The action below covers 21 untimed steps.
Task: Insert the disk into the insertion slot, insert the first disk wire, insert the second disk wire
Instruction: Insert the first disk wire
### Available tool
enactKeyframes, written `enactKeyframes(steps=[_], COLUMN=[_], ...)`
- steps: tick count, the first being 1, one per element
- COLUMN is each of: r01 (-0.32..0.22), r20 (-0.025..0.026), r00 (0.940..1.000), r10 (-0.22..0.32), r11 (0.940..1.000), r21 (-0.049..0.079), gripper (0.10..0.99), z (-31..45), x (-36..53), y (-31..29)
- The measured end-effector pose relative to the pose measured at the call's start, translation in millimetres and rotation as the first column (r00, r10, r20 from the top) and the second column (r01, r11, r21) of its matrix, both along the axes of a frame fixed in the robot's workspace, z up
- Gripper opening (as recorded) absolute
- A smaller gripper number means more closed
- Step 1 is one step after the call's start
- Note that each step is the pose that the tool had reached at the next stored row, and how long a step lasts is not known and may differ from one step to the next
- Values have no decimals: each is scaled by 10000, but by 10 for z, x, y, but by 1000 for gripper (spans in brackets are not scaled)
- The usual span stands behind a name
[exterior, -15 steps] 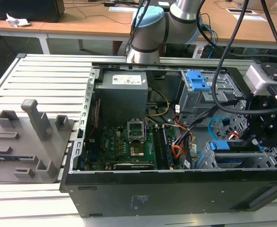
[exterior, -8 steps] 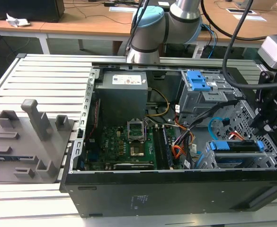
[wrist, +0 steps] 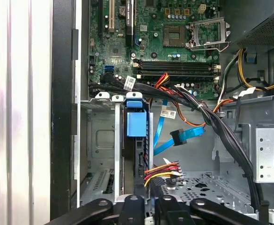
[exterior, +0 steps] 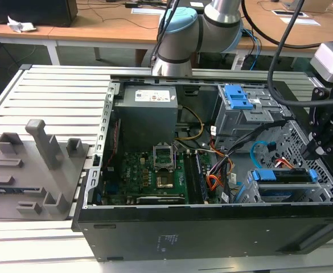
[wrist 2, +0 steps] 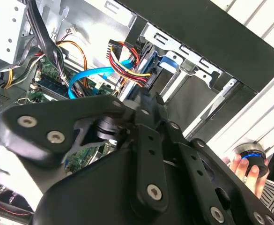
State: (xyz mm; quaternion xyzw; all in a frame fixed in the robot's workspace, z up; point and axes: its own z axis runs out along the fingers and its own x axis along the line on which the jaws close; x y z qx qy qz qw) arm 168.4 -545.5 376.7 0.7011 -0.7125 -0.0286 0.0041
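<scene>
First disk wire (wrist: 161,168) — just beside end effector (wrist: 149,204).

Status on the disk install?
Tool by slot. Disk in slot. Orange wire at disk; blue cable plug hanging loose.

The disk (wrist: 137,124) sits in the insertion slot (wrist: 101,140), the first disk wire (wrist: 160,168) and the second disk wire (wrist: 188,134) beside it

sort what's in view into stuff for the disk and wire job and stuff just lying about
For the job:
disk
insertion slot
first disk wire, orange, red and black
second disk wire, light blue

Just lying about:
grey fixture block
motherboard
power supply
taller cage with the blue latch
</scene>
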Motion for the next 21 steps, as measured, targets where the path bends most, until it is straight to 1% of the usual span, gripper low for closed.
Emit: enactKeyframes(steps=[1,2,8,9,12,14,18,21], r01=[0,0,-1,-1,0,0,0,0], r20=[0,0,1,1,1,0,0,0], r00=[10000,10000,10000,10000,10000,10000,10000,10000], r10=[0,0,1,1,0,0,0,0], r11=[10000,10000,10000,10000,10000,10000,10000,10000], r21=[0,0,-2,-2,1,0,0,0], gripper=[118,106,106,106,106,106,106,106], z=[0,1,3,3,1,1,1,1], x=[0,0,-5,-25,-148,-198,-271,-298], y=[0,0,0,0,0,0,0,0])
